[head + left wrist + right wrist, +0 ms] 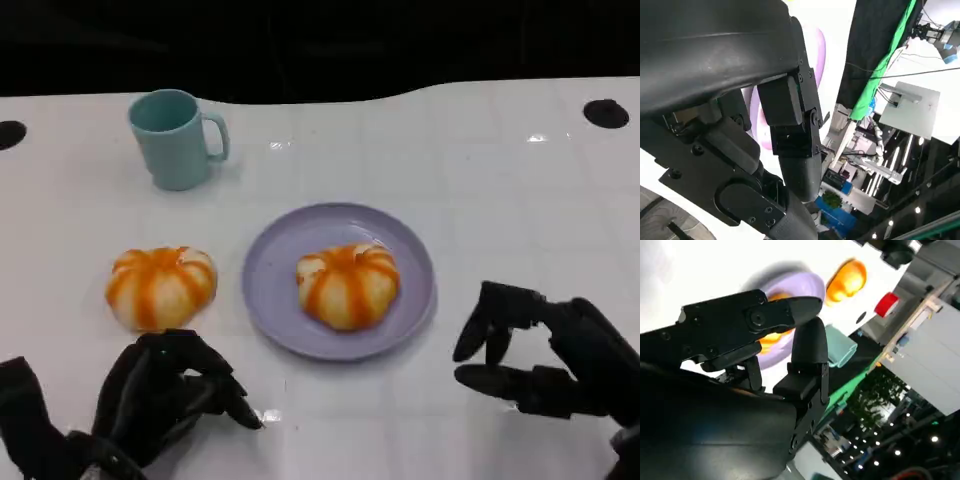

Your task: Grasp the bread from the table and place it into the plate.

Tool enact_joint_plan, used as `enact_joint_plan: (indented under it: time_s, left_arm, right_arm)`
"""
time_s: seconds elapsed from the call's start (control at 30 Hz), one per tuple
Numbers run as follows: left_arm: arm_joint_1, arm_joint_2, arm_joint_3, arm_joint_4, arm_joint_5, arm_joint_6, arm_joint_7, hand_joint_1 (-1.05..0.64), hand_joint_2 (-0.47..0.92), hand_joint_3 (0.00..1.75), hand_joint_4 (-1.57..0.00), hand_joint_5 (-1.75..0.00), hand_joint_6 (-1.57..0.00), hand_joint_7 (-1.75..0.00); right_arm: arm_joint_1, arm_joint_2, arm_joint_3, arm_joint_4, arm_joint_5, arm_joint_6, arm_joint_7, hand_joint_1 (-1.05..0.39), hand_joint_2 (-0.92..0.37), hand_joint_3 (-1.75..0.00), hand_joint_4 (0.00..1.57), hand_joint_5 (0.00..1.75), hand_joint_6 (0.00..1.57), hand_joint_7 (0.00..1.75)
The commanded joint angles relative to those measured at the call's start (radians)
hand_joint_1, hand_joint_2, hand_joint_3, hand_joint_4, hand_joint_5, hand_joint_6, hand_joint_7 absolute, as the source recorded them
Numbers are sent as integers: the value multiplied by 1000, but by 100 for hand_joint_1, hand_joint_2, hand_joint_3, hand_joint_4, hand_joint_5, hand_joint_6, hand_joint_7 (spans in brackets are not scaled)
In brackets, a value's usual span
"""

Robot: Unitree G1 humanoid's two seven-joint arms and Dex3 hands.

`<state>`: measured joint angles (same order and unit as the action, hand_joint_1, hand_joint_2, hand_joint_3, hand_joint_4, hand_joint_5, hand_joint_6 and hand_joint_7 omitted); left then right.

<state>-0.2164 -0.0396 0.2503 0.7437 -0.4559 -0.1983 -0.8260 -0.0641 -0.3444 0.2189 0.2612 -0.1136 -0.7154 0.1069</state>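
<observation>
Two breads lie on the white table point(500, 200): one on the lilac plate point(275, 290), another point(160, 287) left of it. The left hand point(165, 392) is near this second bread, fingers curled on nothing. The right hand point(545, 355), right of the plate, is shut and empty (a red object point(886, 304) shows in its wrist view). A teal mug point(175, 138) stands far left.

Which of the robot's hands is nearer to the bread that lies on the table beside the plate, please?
Left. The left hand sits just in front of the bread on the table, empty. The right hand is across the plate, on its right side.
</observation>
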Motion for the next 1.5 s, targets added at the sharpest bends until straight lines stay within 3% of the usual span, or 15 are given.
enact_joint_plan:
  time_s: [0.03, 0.27, 0.5, 0.9, 1.5]
  left_arm:
    - [-2, 12, 4, 1, 7, -7, 19, -105, 61, 0, -157, -57, -157, -34]
    - [0, 12, 7, -6, 0, 10, 19, -105, 60, 0, -157, -58, -157, -34]
    - [9, 14, 6, -18, -3, 13, 13, -105, 60, 0, -157, -57, -157, -34]
    - [4, 18, 9, -6, 0, 6, 12, -105, 60, 0, -157, -57, -157, -33]
    - [-10, 28, 23, 18, 1, 3, 4, -105, 61, 0, -157, -57, -157, -33]
  right_arm:
    - [72, -2, -32, -62, 106, 44, 83, -40, -92, -24, 67, 175, 57, 153]
    - [156, 14, -57, -162, 180, 143, 160, -43, -92, -31, 66, 175, 52, 158]
    - [178, 94, -85, -144, 209, 185, 166, -45, -92, -32, 69, 175, 49, 172]
    - [123, 150, -128, 21, 205, 95, 213, -47, -92, -34, 70, 175, 49, 175]
    - [109, 184, -147, 55, 201, 77, 234, -44, -92, -31, 72, 175, 51, 175]
